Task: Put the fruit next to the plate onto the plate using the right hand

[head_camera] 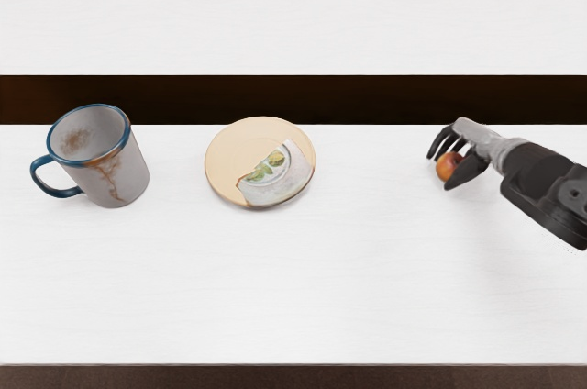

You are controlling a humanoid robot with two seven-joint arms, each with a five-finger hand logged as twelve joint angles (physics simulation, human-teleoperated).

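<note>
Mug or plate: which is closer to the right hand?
The plate, flat and tan mid-table, is closer to the right hand holding the fruit; the blue-rimmed mug stands farther left.

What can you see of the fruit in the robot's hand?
The fruit is small, round and smooth-looking, reddish orange with a paler patch. It is at the table's right side, well right of the plate, not on it. The right hand's dark fingers curl around it, hiding much of it. Whether it touches the table I cannot tell.
</note>
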